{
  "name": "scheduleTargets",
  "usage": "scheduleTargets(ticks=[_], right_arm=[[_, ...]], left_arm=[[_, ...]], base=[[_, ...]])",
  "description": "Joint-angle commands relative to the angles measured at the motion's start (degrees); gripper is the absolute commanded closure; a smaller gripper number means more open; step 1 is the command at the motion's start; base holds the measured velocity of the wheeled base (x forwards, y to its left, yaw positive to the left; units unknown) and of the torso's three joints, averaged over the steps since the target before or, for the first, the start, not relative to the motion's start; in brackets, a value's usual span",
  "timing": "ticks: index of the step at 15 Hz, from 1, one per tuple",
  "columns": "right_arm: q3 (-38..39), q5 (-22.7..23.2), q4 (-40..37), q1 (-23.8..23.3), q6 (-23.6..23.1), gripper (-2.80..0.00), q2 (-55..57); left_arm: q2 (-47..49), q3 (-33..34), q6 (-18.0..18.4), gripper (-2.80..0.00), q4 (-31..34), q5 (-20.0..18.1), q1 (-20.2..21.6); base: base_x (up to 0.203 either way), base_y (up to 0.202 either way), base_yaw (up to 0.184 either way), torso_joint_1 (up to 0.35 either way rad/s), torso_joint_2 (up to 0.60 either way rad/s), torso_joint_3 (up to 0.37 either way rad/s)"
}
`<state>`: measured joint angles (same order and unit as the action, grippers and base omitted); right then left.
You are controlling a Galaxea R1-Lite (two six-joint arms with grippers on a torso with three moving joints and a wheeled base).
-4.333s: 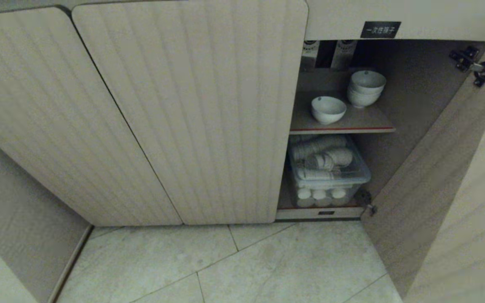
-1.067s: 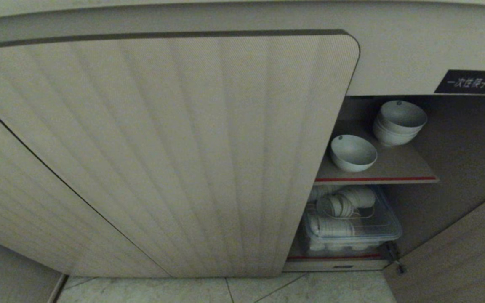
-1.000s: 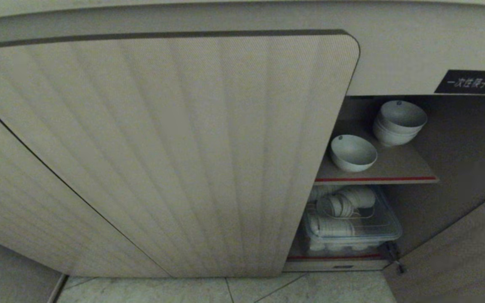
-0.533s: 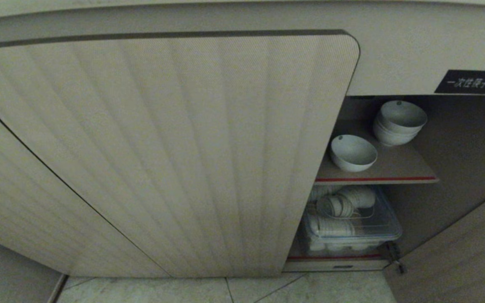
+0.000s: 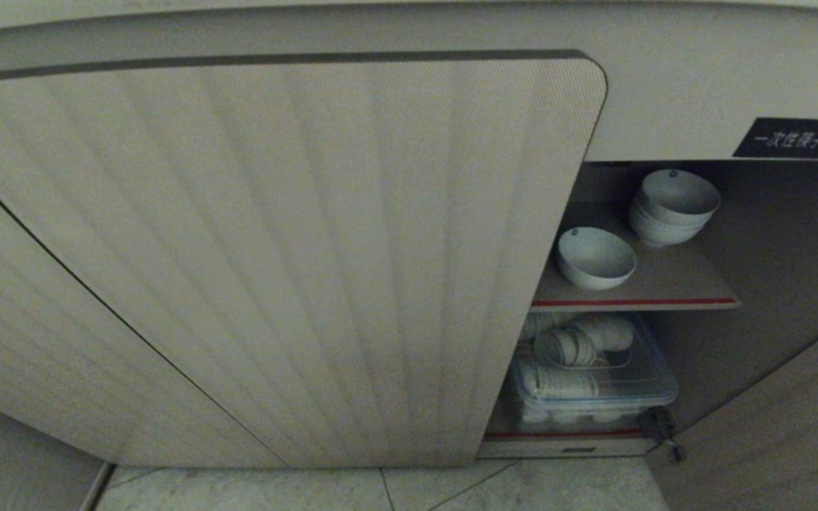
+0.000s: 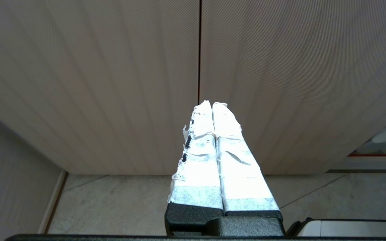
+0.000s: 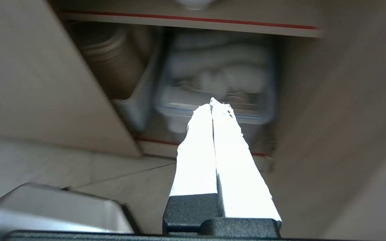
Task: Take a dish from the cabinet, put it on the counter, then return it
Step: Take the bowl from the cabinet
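— Pale floor tiles [image 5: 558, 490] run under the cabinet [image 5: 309, 248], whose right-hand door stands open. Where's the dish [image 5: 596, 257]?

— On the brown shelf [image 5: 672, 287], at about three o'clock in the head view, with a stack of bowls [image 5: 672, 206] at its one o'clock.

— And the grippers?

— Left gripper [image 6: 212, 104] clenched, empty, facing the ribbed doors. Right gripper [image 7: 212, 102] clenched, empty, pointing at the clear bin [image 5: 593, 383] below the shelf.

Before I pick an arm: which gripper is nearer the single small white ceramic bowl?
Right. The right gripper faces the open compartment below the bowl's shelf; the left gripper faces the closed ribbed doors.
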<state>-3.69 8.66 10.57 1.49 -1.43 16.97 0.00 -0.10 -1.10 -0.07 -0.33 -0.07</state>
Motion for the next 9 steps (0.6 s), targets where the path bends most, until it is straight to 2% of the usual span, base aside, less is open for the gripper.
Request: scheduleTargets(ticks=[1,4,9], right_arm=[[-2.56,5.30,0.84,0.34,0.13,0.00,9.69],[-5.99,12.18,0.71,0.31,0.12,0.00,15.87],[-10.77,14.13,0.96,0.35,0.20,0.00,30.46]], left_arm=[[0.00,0.01,-0.04,0.00,-0.01,0.07,-0.01],[0.00,0.01,-0.04,0.00,-0.01,-0.02,-0.01],[0.00,0.01,-0.04,0.00,-0.01,-0.02,-0.01]], base=[[0.000,0.000,0.000,0.000,0.00,0.000],[0.000,0.000,0.000,0.000,0.00,0.000],[0.000,0.000,0.000,0.000,0.00,0.000]])
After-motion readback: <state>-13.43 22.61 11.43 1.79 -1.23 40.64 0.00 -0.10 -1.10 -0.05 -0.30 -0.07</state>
